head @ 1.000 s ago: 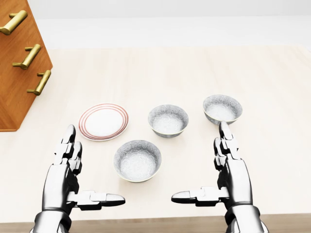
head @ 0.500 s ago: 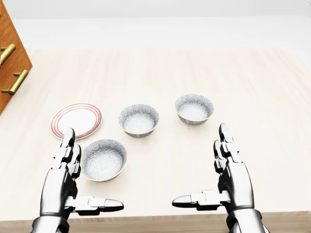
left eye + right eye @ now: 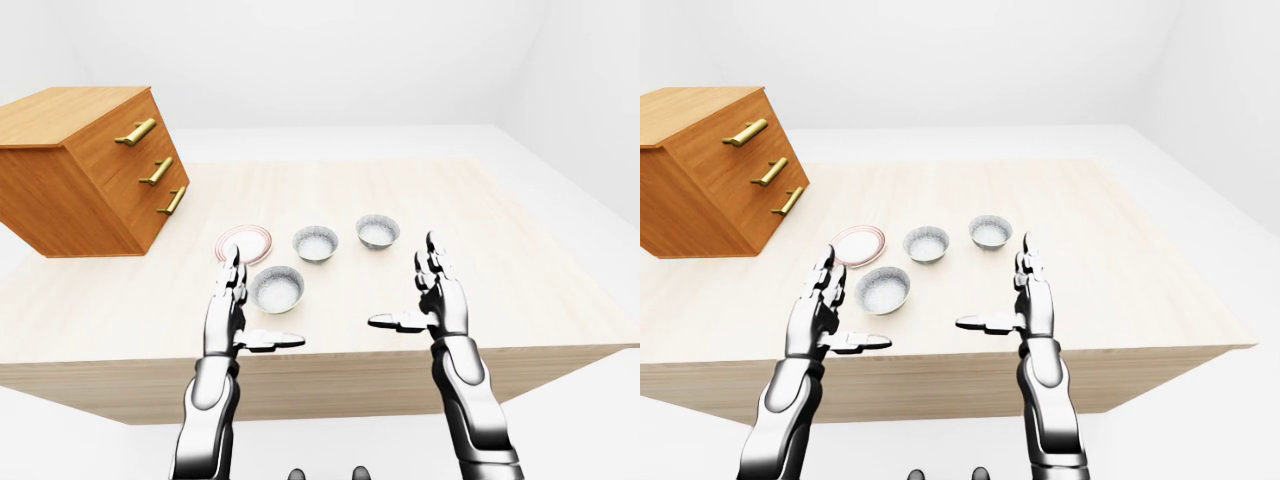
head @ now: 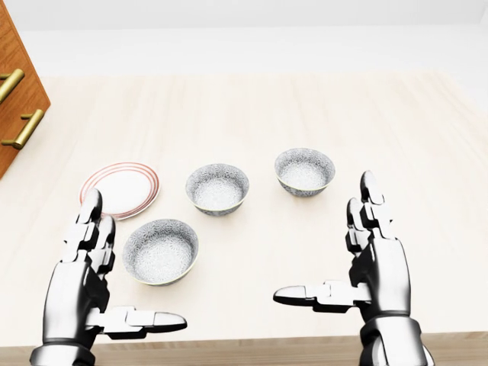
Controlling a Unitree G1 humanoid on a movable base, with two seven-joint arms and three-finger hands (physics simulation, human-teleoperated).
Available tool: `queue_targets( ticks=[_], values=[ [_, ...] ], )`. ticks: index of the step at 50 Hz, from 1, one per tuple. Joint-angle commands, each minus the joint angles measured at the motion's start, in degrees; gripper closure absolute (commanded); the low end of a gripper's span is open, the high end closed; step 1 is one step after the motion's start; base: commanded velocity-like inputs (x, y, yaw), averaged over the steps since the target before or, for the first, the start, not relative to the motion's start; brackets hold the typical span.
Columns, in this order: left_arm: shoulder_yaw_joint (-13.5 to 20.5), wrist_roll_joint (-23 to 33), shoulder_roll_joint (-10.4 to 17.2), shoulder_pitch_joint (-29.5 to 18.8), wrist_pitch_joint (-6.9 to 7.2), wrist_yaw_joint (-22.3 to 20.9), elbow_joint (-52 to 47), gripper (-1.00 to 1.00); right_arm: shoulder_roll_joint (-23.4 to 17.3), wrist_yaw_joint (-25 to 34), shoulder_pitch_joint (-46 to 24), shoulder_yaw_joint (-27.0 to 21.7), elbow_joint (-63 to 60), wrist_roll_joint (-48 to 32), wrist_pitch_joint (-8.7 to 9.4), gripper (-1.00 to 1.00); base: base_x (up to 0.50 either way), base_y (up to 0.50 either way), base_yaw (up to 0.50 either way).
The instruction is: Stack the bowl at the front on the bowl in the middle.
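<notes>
Plainly, both hands hung empty, fingers spread: left hand [image 4: 80,286] just beside the front bowl [image 4: 161,251], right hand [image 4: 377,271] well apart from it. The middle bowl [image 4: 217,188] sat near, up and rightward in the head view. A one-sided grab might tip the front bowl or knock the plate [image 4: 120,189].

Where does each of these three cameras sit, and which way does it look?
Head view: on the robot's head, aimed steeply down at the pale wooden table, the lowest speckled grey bowl, middle bowl, right-hand bowl and red-rimmed white plate; silver left hand and right hand show, fingers open.
Left-eye view: also on the head, wider and flatter, with the brown wooden drawer chest and both forearms.
Right-eye view: its twin, set slightly rightward.
Shared: all show bowls, plate, hands.
</notes>
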Motion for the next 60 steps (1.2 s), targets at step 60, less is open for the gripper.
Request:
queue_targets(
  ticks=[60],
  values=[
    [1.11, -2.12, -0.42, 5.39, 2.47, -2.36, -14.41, -1.0, -4.25, 7.88, -3.76, 5.38, -6.74, -45.64, 2.35, -1.0, 0.17, 0.0, 0.0]
  ],
)
